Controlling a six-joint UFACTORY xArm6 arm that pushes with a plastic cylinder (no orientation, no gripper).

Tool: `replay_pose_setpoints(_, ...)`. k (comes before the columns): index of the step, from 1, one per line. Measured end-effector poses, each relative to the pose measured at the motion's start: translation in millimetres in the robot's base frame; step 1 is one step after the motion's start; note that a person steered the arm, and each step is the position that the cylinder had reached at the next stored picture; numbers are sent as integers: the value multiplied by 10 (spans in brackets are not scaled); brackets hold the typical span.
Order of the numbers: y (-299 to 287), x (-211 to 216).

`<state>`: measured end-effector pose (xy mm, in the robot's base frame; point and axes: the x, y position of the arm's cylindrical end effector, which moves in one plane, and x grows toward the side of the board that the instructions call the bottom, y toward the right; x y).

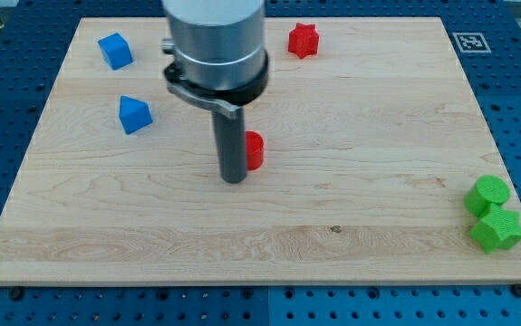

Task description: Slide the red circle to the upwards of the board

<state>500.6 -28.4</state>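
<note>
Your tip point(233, 179) mid-board, touching the red circle point(254, 150) from its left, circle half hidden behind rod, no pincer on this rig, red star point(303, 40) at top edge, two blue blocks point(115, 51) point(135, 114) top-left, two green blocks point(487, 193) point(497, 230) bottom-right corner.

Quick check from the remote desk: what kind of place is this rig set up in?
Probably a robotics lab bench. A wooden board sits on a blue perforated table, with a printed marker tag at its corner and small coloured blocks. My tip touches the red circle.
</note>
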Motion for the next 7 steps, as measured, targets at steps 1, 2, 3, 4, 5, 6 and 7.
replay_pose_setpoints(1, 273, 0)
replay_pose_setpoints(2, 477, -14)
replay_pose_setpoints(3, 522, 0)
replay_pose_setpoints(4, 248, 334)
replay_pose_setpoints(5, 95, 133)
replay_pose_setpoints(6, 93, -139)
replay_pose_setpoints(7, 104, -142)
